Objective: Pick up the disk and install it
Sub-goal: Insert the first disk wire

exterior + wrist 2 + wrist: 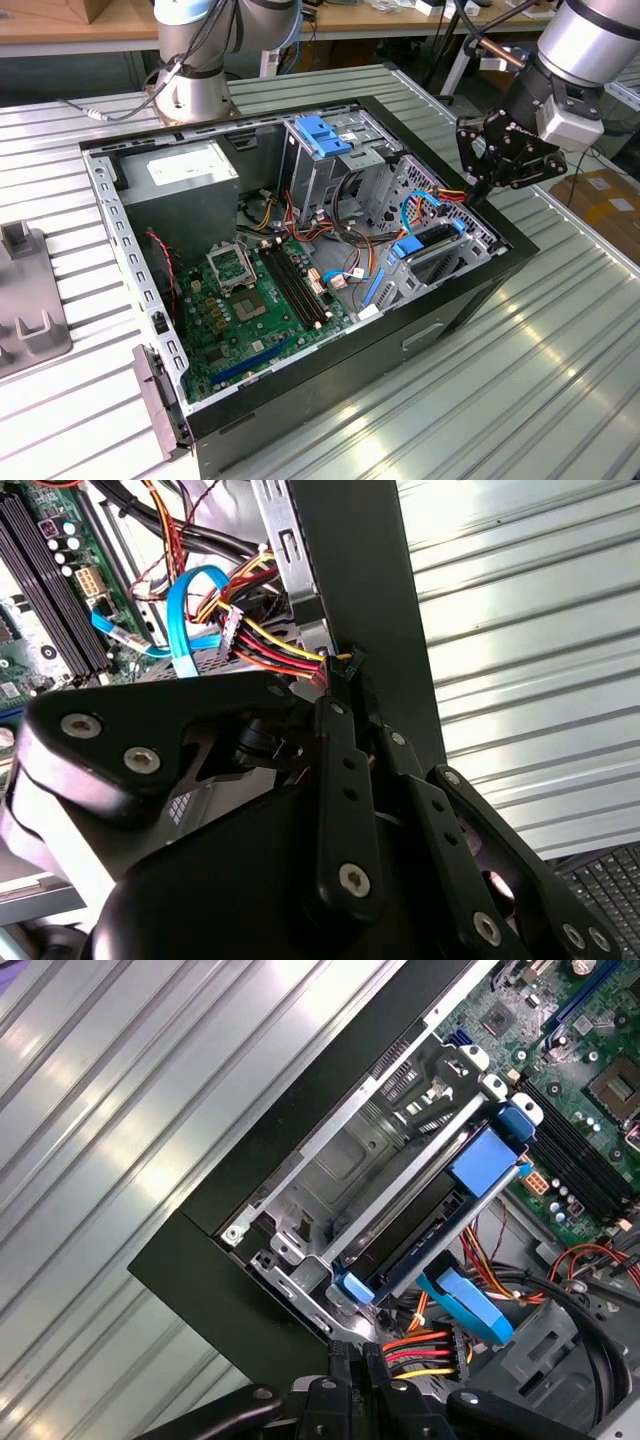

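Blue-railed grey disk [440, 1210] sits slotted in the ribbed metal bay, black fingers [352, 1365] pressed together nearby.

Your arm [590, 40]: silver-grey rounded joint housings w/ a pale grey block at the wrist. A second silver segment w/ a light-blue ring [185, 8] sits on a round base at the back of the exterior view. Your gripper [478, 190] is all matte black, built from flat linkage bars. In both wrist views you see those bars [340, 780] studded w/ silver hex-socket screws [352, 879], plus round pivot bosses on the rounded black body.
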You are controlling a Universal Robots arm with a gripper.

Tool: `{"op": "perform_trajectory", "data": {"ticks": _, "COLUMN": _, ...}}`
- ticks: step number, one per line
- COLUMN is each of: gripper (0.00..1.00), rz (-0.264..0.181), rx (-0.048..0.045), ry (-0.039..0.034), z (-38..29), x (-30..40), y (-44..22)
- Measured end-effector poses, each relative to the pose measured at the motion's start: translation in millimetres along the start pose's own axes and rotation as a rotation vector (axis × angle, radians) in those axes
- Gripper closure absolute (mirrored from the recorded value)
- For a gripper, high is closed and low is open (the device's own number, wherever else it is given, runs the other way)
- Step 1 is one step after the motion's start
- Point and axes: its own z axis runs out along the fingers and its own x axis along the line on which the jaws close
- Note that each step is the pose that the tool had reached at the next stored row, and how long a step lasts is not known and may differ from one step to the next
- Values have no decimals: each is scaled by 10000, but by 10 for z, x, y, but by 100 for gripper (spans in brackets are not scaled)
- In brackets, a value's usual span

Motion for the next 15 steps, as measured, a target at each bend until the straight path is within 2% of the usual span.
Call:
{"op": "perform_trajectory", "data": {"ticks": 7, "gripper": 83, "rz": 267, "rx": 6, "ry": 14, "z": 0, "x": -5, "y": 19}}
{"op": "perform_trajectory", "data": {"ticks": 15, "gripper": 83, "rz": 424, "rx": 12, "ry": 21, "z": -2, "x": -51, "y": 76}}
